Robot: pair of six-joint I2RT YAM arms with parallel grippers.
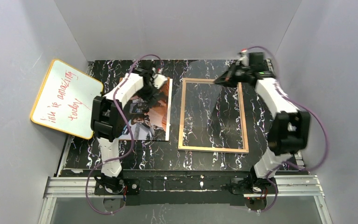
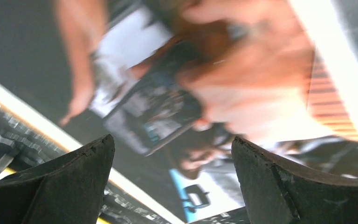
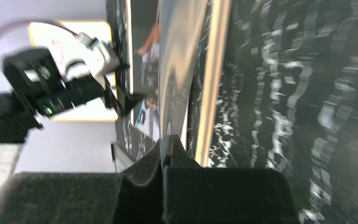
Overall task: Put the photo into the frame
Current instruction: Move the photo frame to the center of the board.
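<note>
The photo (image 1: 154, 119) lies picture side up on the black marbled table (image 1: 214, 161), left of the frame (image 1: 182, 116). The frame is a thin tan-wood rectangle lying flat. My left gripper (image 1: 154, 95) hovers just over the photo (image 2: 191, 93), open (image 2: 172, 158), with nothing between its dark fingers (image 2: 74, 179). My right gripper (image 1: 223, 80) is at the frame's far edge. It is shut (image 3: 168, 140) on the edge of a clear glossy sheet (image 3: 177, 70), which runs away from the jaws beside the frame's wooden bar (image 3: 216, 70).
An orange-rimmed whiteboard (image 1: 65, 98) with red handwriting leans against the left wall, beside the left arm. Grey walls close in the table on three sides. An aluminium rail (image 1: 182, 184) carries both arm bases at the near edge.
</note>
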